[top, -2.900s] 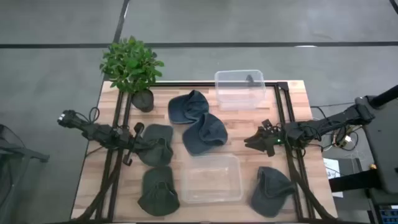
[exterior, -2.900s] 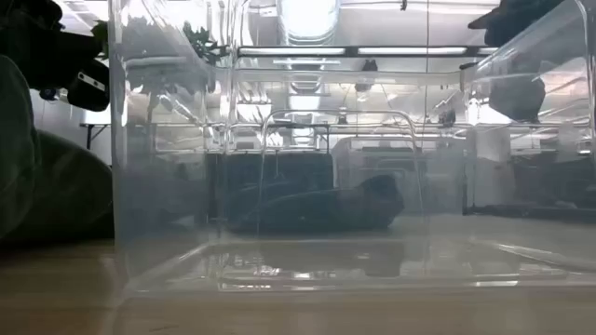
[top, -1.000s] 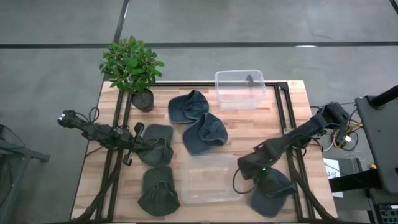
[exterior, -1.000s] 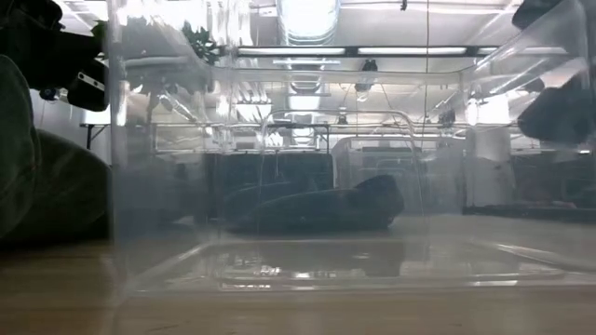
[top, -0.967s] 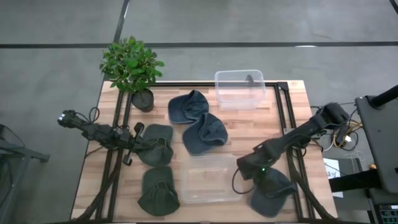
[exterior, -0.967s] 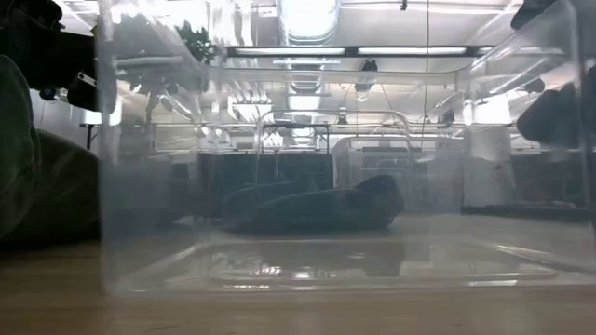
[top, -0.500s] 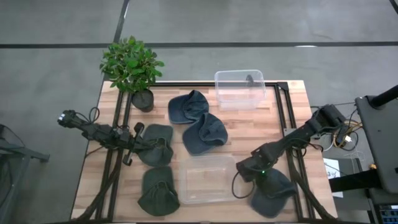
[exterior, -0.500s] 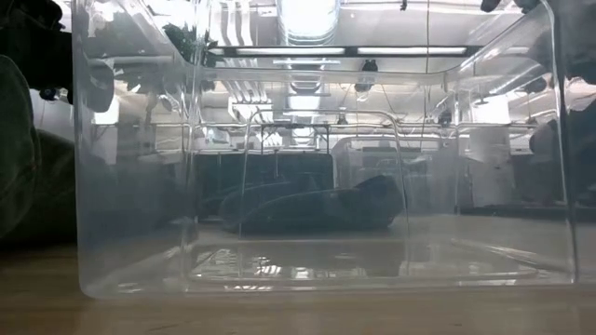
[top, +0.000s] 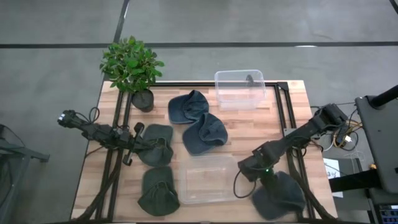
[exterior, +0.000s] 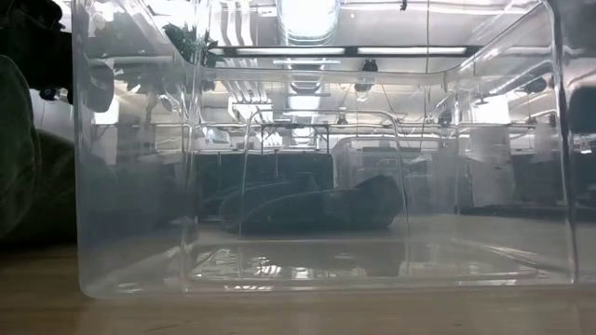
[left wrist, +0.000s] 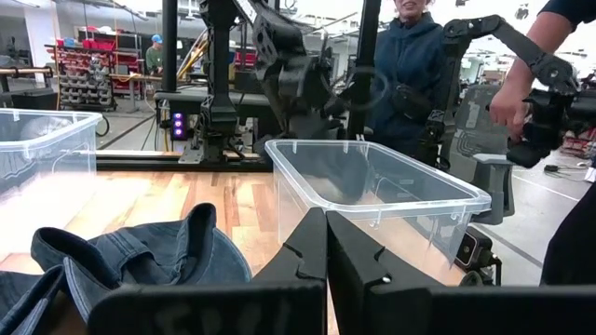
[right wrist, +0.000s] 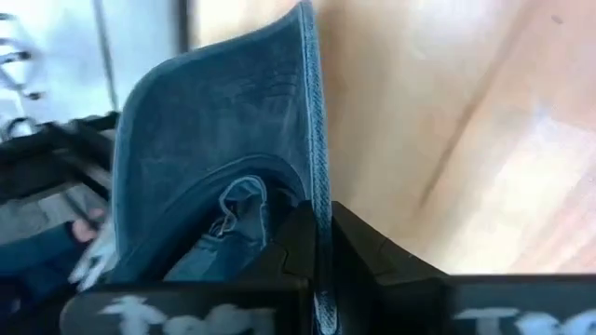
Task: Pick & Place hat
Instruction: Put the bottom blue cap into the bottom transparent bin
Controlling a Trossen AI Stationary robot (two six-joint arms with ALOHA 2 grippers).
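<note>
The hat (top: 281, 195), dark blue denim, lies at the table's near right corner; the right wrist view shows its stitched edge standing up (right wrist: 214, 140). My right gripper (top: 250, 170) is at the hat's left far edge, shut on it, close to the right wall of a clear bin (top: 204, 179). My left gripper (top: 134, 144) is shut, empty, and waits at the table's left beside a green hat (top: 157, 143). My right gripper pinches the hat's stitched edge (right wrist: 314, 186) between its two fingers (right wrist: 296, 244); the edge runs straight up out of the shut jaws. It comes at the hat from above, slanting in from the table's right. The rest of the hat spreads toward the near right corner.
Two more blue hats (top: 188, 106) (top: 205, 134) lie mid-table, another green hat (top: 158, 190) near left. A second clear bin (top: 239, 88) and a potted plant (top: 132, 67) stand at the far edge. People stand beyond the table (left wrist: 410, 65).
My right gripper has shut on the hat's edge, having stood open a second ago. The near clear bin has slid a little toward the table's left. The hat now spreads wider toward the near right corner.
</note>
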